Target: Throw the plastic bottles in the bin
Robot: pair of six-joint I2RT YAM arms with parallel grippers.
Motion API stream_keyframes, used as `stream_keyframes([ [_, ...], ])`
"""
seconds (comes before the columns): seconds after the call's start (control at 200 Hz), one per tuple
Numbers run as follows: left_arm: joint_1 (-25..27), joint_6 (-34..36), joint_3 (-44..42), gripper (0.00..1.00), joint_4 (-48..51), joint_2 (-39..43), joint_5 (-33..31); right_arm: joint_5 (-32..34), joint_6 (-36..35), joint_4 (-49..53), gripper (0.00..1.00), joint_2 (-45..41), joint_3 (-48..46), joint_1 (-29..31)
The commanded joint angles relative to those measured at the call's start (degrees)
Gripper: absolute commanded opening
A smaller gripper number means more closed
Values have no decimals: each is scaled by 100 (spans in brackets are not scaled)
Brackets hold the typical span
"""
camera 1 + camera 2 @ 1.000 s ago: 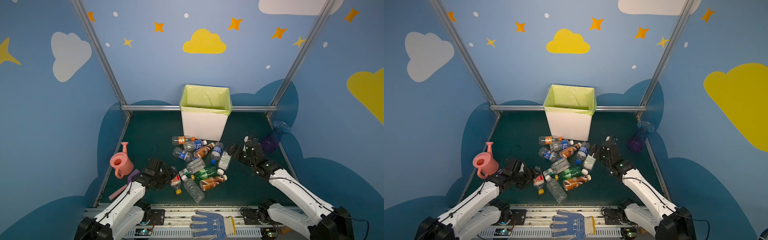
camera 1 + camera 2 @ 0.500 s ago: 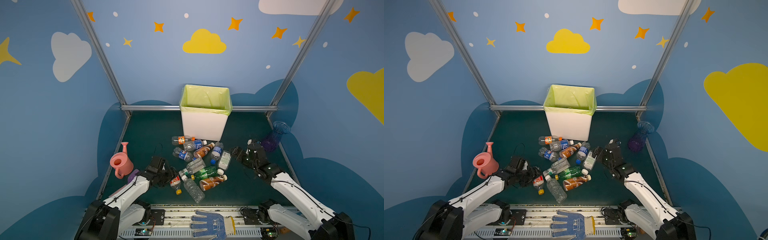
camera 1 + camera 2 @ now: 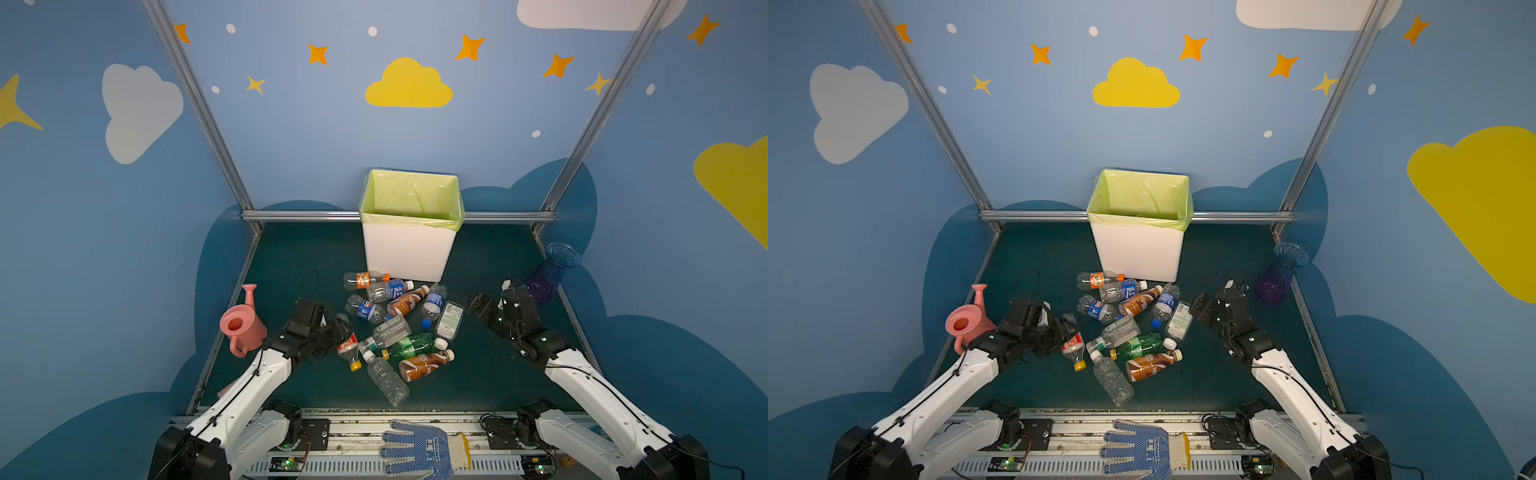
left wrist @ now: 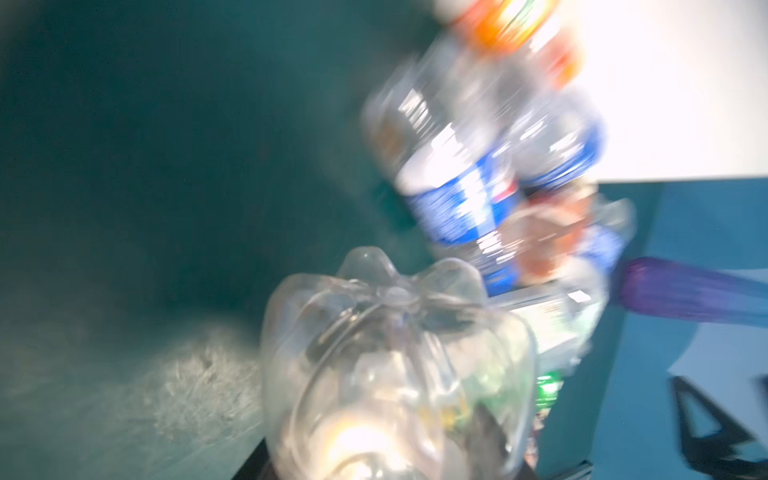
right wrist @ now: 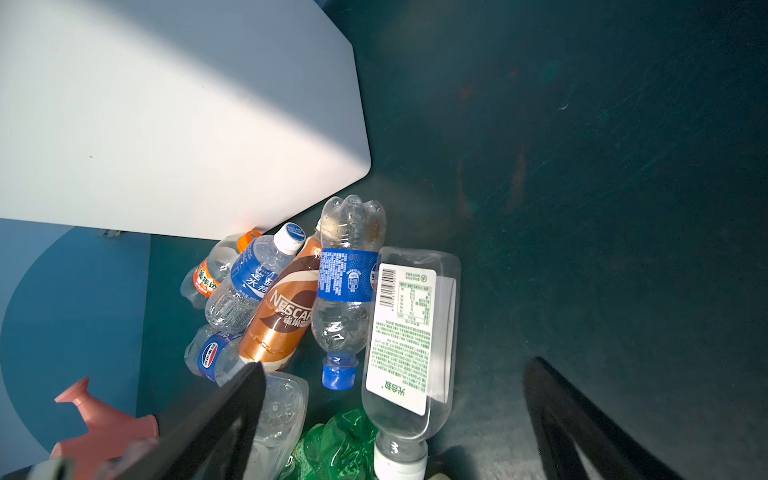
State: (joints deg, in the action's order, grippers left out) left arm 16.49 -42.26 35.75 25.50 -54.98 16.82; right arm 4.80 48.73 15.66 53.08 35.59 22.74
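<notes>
Several plastic bottles (image 3: 395, 328) lie in a heap on the green floor in front of the bin (image 3: 409, 249), which is white with a yellow-green liner. My left gripper (image 3: 341, 332) is shut on the base of a clear red-labelled bottle (image 3: 348, 348) with a yellow cap at the heap's left edge. That base (image 4: 395, 365) fills the lower middle of the left wrist view, less blurred than the background. My right gripper (image 3: 478, 305) is open at the heap's right side. Its black fingers (image 5: 232, 407) straddle a clear bottle with a green-printed white label (image 5: 409, 332), without touching it.
A pink watering can (image 3: 241, 328) stands by the left rail, close to the left arm. A blue-purple vase (image 3: 548, 274) stands in the right corner behind the right gripper. A blue-dotted glove (image 3: 419, 449) lies on the front rail. Metal frame bars edge the floor.
My left gripper has lifted the red-labelled bottle slightly and moved it toward the back. The right gripper has stayed open and moved slightly right, away from the white-labelled bottle.
</notes>
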Motion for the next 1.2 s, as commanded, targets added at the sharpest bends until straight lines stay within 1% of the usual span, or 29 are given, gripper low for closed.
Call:
stream_keyframes([
  [0.0,-606,839,1196,54,483,174,-272,-14,-216,251,96,-222,22,-165],
  [0.075,-1218,1179,2454,54,545,-65,-59,-22,-332,366,96,-392,65,-313],
  [0.14,-1506,1305,3453,54,353,-381,46,-31,-401,475,96,-573,62,-455],
  [0.225,-1587,1332,4768,54,6,-944,154,-40,-462,627,96,-862,36,-624],
  [0.305,-1579,1021,5608,54,-586,-1576,360,-39,-470,755,96,-1159,-52,-757],
  [0.37,-1493,613,5977,54,-1249,-2063,326,-40,-429,836,96,-1398,-155,-840],
  [0.435,-1222,336,6258,54,-1773,-2613,260,-61,-353,884,96,-1593,-259,-914],
  [0.481,-894,361,6628,54,-1791,-3145,181,-97,-309,885,96,-1686,-310,-946],
  [0.526,-492,670,7260,57,-1404,-3730,47,-138,-277,847,96,-1705,-350,-949],
  [0.571,-113,1015,8205,62,-726,-4521,-71,-245,-306,793,96,-1606,-362,-947],
  [0.626,210,1175,9744,67,305,-5578,-240,-404,-356,862,96,-1337,-244,-938],
  [0.676,326,1070,11316,69,1142,-6495,-249,-541,-449,1027,96,-1051,-51,-941],
  [0.721,379,928,12773,72,1607,-7227,-293,-646,-584,1220,96,-865,164,-942],
  [0.761,414,866,13980,80,1852,-7752,-358,-682,-671,1395,96,-780,259,-938],
  [0.781,425,860,14419,84,1864,-7939,-420,-662,-692,1440,96,-780,418,-938],
  [0.796,425,863,14326,87,1697,-7907,-340,-640,-697,1446,96,-788,443,-939],
  [0.816,410,817,14000,92,1437,-7725,-304,-601,-684,1446,96,-818,448,-942],
  [0.856,422,846,13265,99,1042,-7238,-418,-501,-609,1376,96,-914,391,-948],
  [0.886,446,984,12649,100,745,-6854,-426,-441,-604,1288,96,-1013,324,-947],
  [0.896,450,1040,12439,100,654,-6704,-581,-422,-602,1250,96,-1046,318,-947],
  [0.921,472,1148,11928,100,452,-6375,-706,-401,-581,1191,96,-1116,189,-951],
  [1.006,519,1502,10335,100,-183,-5322,-915,-335,-435,1159,96,-1265,-37,-949],
  [1.121,526,1775,8556,100,-920,-4197,-1056,-537,-233,1078,95,-1089,-186,-930],
  [1.196,522,1887,7610,100,-1213,-3603,-1145,-655,-136,989,95,-828,-180,-837],
])
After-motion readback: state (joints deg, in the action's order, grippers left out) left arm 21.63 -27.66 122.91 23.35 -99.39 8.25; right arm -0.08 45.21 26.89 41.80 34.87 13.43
